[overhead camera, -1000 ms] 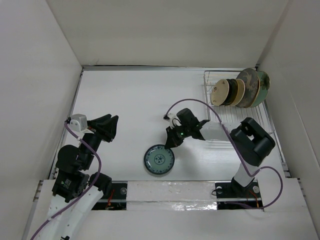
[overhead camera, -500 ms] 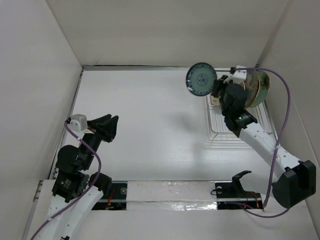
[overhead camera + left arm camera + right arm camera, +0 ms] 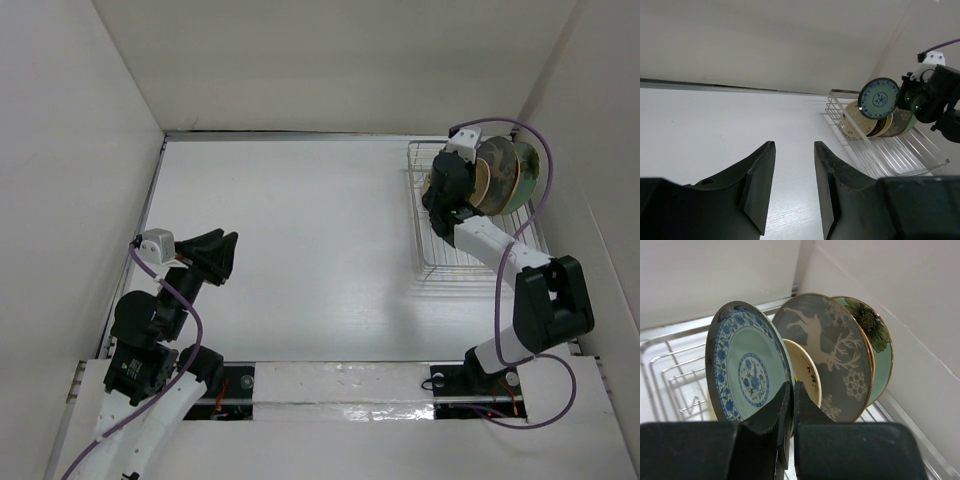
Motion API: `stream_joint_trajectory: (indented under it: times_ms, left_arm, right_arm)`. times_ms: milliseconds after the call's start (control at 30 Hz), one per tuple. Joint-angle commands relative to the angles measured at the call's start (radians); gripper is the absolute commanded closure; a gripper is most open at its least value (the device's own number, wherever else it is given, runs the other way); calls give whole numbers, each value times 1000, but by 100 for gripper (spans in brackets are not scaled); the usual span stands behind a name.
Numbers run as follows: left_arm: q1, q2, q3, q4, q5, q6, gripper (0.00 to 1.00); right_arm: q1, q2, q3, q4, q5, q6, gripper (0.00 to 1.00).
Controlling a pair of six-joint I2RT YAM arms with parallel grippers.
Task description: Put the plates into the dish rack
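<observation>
The right gripper (image 3: pixel 791 390) is clenched on the lower rim of the blue-green patterned plate (image 3: pixel 747 375), holding it upright over the dish rack (image 3: pixel 670 370) at the table's (image 3: pixel 300 230) far right corner. The plate stands just in front of a cream plate (image 3: pixel 805 371), with the grey deer plate (image 3: pixel 825 355) and a green flowered plate (image 3: pixel 875 335) ranked behind it. The fingers hide its bottom edge, so it possibly rests between the prongs already. The left gripper (image 3: pixel 794 165) hangs above the table's left side, well apart from the rack, jaws parted and holding nothing.
</observation>
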Motion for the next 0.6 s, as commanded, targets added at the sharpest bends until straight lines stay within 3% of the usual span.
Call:
stream_joint_trajectory:
  times_ms: [0,567]
  left_arm:
    - [2,15,0,45,40,-1,66]
    - [2,9,-2,46,35,-2,66]
  right_arm:
    - [-18,8,36,157,85,-64,100]
    - [68,226,33,97,85,22,100]
